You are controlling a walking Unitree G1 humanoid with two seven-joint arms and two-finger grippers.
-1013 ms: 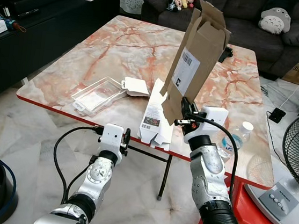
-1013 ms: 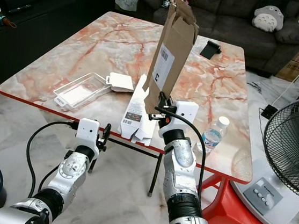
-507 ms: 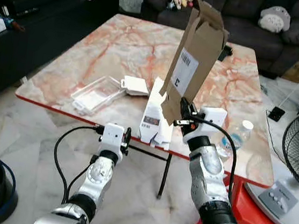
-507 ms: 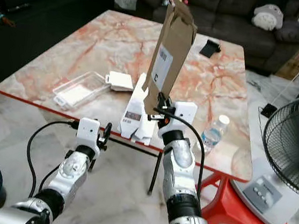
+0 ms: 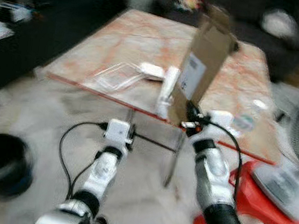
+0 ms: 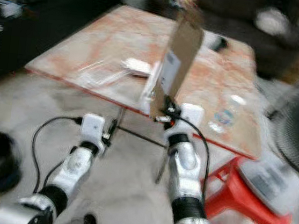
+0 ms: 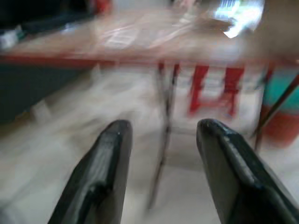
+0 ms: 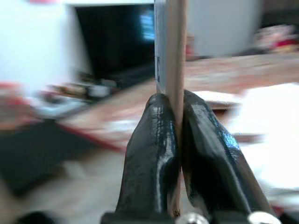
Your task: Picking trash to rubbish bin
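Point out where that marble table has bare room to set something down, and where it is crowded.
The far left stretch of the marble table, behind the clear plastic tray, looks bare. The near edge is crowded: tray, white carton, and the cardboard box the right gripper holds upright. A bottle sits near right. Blur hides small things.

**Left wrist view: open gripper facing the table's underside**

The left gripper point(image 7: 161, 154) fills the lower half, its two black fingers point(image 7: 100, 179) spread apart with nothing between them. Beyond the fingertips, at 12 o'clock, runs the red edge of the marble-topped table point(image 7: 70, 58), its top blurred. A thin dark table leg point(image 7: 163, 140) descends between the fingers. A red stool point(image 7: 212, 91) stands at 1 o'clock beneath the tabletop. Pale floor point(image 7: 56, 135) spreads at 9 o'clock. The picture is motion-blurred.
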